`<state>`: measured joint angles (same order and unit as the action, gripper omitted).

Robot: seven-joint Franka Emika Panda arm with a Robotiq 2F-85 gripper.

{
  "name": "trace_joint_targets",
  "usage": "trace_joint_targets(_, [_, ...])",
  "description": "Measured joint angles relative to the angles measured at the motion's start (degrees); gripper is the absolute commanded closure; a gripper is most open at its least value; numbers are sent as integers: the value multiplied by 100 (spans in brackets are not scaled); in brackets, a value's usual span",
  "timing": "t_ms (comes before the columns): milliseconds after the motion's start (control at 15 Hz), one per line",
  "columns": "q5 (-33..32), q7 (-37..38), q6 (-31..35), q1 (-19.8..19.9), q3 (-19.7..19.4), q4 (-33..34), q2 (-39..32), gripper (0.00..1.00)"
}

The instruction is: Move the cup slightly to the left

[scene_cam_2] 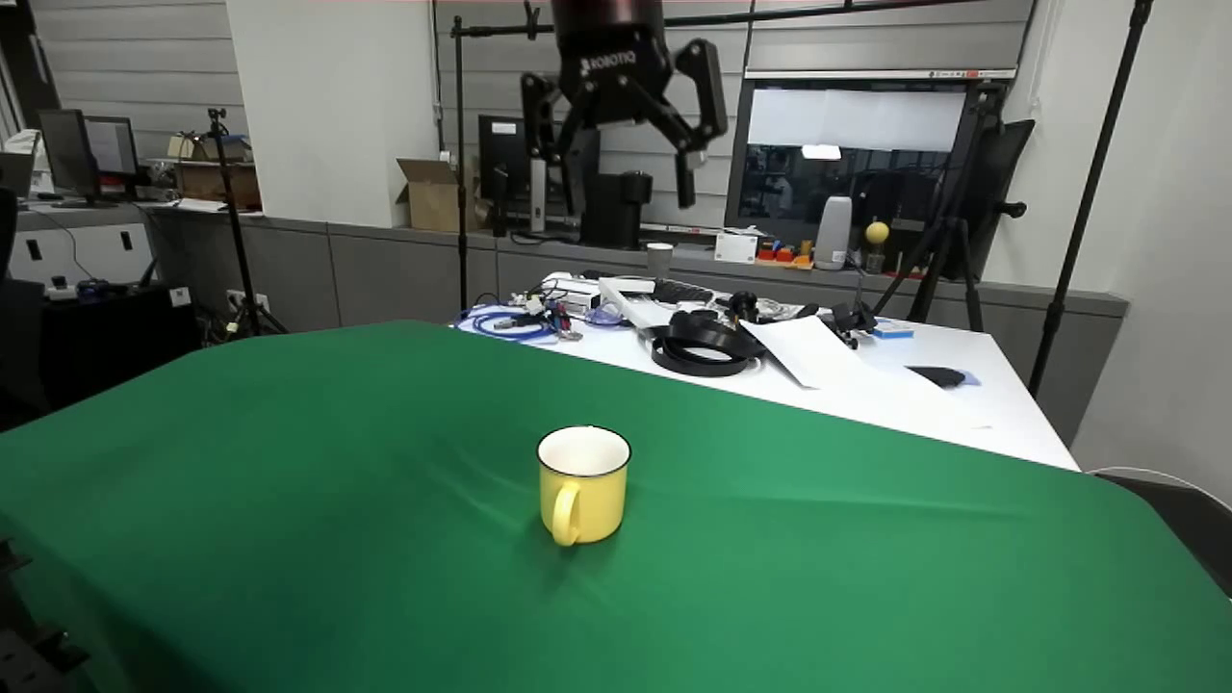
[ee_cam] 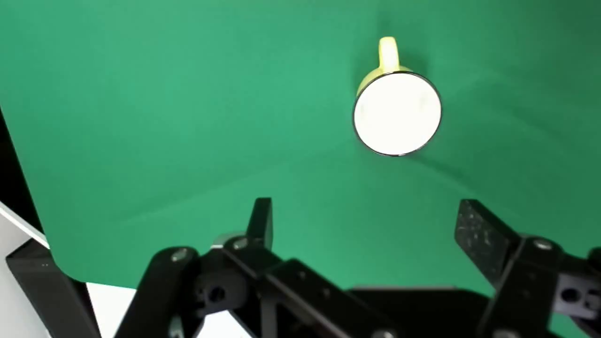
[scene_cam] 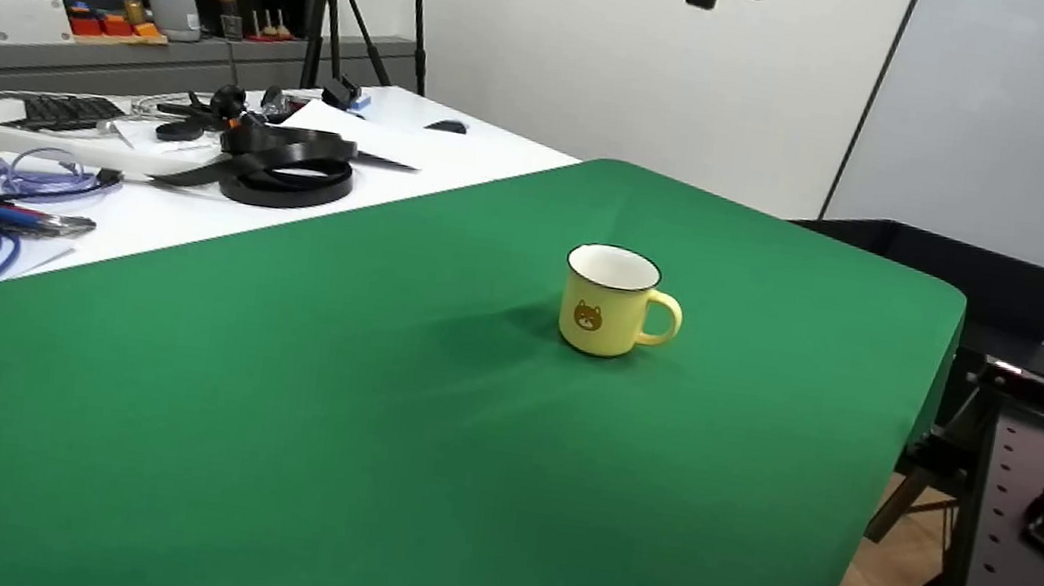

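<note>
In an exterior view, a pale-yellow cup [scene_cam: 604, 319] is standing upright on a green tabletop [scene_cam: 340, 451], its handle [scene_cam: 674, 315] pointing toward the right edge. In an exterior view, the gripper [scene_cam_2: 630, 195] is hanging well above the tabletop, its jaws standing wide apart and holding nothing. In the wrist view, the cup is showing ahead of the gap between the fingers [ee_cam: 483, 239], slightly right of its middle, handle pointing away. Reaching the cup seems to be the step; the gripper should be centring over it before lowering, straddling its sides clear of the handle, and closing gently.
</note>
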<state>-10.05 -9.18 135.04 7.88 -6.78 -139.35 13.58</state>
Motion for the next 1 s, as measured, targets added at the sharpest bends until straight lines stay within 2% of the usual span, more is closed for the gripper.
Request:
trace_joint_targets(267, [4, 2, 339, 132, -153, 162, -783, 0])
trace_joint_targets(667, [3, -12, 350, 116, -139, 155, -755, 0])
trace_joint_targets(1000, [430, -673, 350, 116, -187, 314, -1250, 0])
